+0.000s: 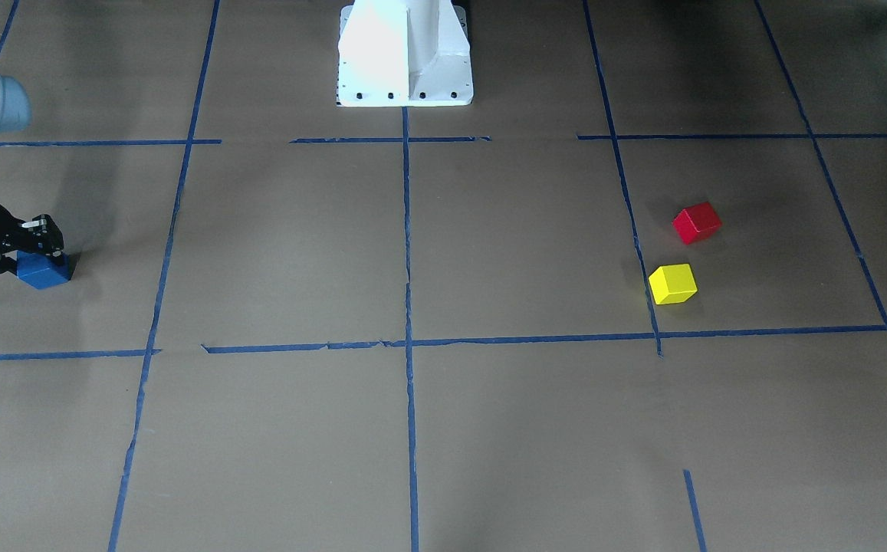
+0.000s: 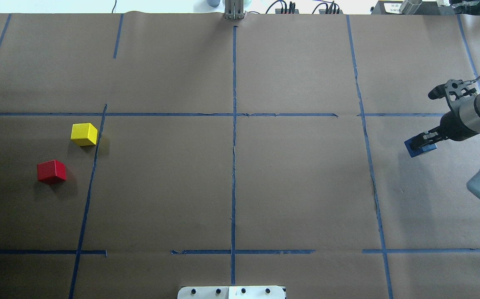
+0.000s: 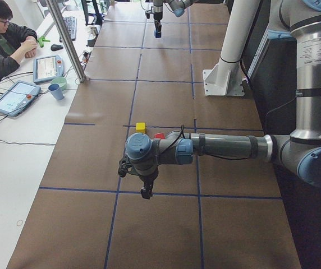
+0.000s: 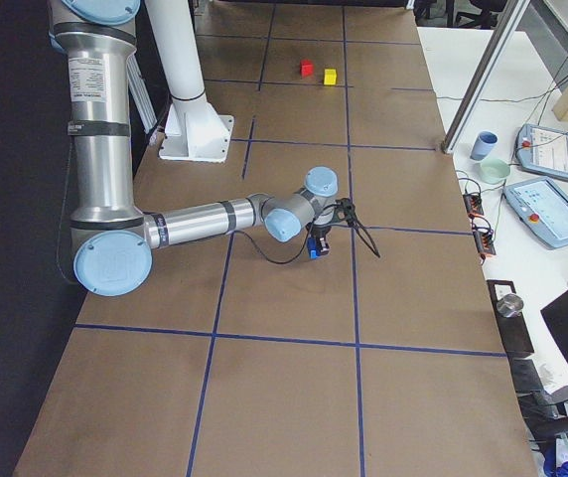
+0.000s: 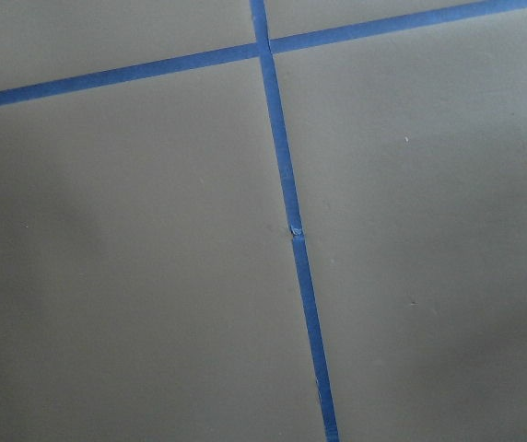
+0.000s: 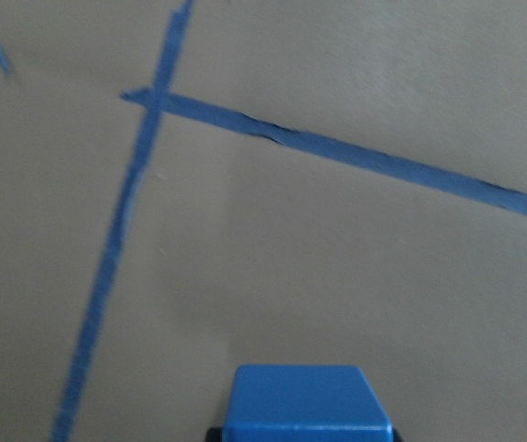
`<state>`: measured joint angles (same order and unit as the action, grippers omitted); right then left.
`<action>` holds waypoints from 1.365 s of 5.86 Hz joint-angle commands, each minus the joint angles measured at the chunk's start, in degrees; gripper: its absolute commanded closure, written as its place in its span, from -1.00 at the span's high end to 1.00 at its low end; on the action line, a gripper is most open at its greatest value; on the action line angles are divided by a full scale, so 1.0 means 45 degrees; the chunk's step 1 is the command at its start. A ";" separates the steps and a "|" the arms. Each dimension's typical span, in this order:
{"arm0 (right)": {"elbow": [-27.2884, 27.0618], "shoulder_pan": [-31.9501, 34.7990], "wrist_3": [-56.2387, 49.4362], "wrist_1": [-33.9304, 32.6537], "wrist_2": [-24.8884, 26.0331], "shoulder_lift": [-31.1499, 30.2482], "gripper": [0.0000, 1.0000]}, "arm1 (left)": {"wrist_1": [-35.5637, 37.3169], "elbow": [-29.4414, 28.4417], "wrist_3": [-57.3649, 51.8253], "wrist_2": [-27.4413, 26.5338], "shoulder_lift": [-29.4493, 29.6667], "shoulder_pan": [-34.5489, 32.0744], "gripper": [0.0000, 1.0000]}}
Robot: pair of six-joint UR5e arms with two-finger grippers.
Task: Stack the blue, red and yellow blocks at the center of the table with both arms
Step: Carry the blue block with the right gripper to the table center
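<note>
The blue block [image 1: 44, 271] is between the fingers of my right gripper [image 1: 39, 251], far out on my right side of the table. It also shows in the overhead view [image 2: 419, 148] and at the bottom of the right wrist view [image 6: 305, 414]. I cannot tell if it touches the paper. The red block [image 2: 51, 171] and the yellow block [image 2: 84, 134] sit close together on my left side, apart from each other. My left gripper [image 3: 145, 190] shows only in the exterior left view, above the table and nearer that camera than those two blocks; I cannot tell whether it is open or shut.
Blue tape lines [image 2: 234, 124] divide the brown paper into squares. The white robot base [image 1: 405, 54] stands at the table's robot-side edge. An operator [image 3: 3, 39] sits at a side table with tablets and a cup, behind a metal post [image 3: 68, 39].
</note>
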<state>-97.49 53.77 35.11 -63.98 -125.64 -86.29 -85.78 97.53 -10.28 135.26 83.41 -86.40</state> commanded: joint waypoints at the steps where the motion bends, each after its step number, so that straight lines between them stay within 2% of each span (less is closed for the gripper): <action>1: -0.0093 -0.1705 0.3296 -0.1784 0.0707 0.3063 -1.00 | -0.0019 -0.0014 0.0000 0.0000 0.0000 0.0000 1.00; 2: -0.0035 -0.2778 0.4490 -0.3461 0.1564 0.4706 -1.00 | -0.0039 -0.0014 0.0000 0.0000 0.0000 0.0000 1.00; 3: 0.0507 -0.3736 0.6049 -0.4715 0.2752 0.6520 -1.00 | -0.0058 -0.0014 0.0000 0.0000 0.0000 0.0000 1.00; 4: 0.1750 -0.4577 0.7283 -0.4940 0.3305 0.8182 -1.00 | -0.0078 -0.0014 0.0000 0.0000 0.0000 0.0000 1.00; 5: 0.2845 -0.5243 0.8127 -0.4923 0.4335 0.9514 -1.00 | -0.0078 -0.0014 0.0019 0.0000 0.0000 0.0000 1.00; 6: 0.4017 -0.5539 0.8522 -0.4904 0.4384 1.0513 -1.00 | -0.0058 -0.0033 0.0019 0.0000 0.0000 0.0000 1.00; 8: 0.4360 -0.5775 0.8506 -0.4865 0.4385 1.0699 -0.97 | 0.0000 -0.0053 0.0019 0.0000 0.0000 0.0000 1.00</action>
<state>-78.67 28.39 73.26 -85.95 -106.01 -38.68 -85.89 97.33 -10.20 135.26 83.41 -86.40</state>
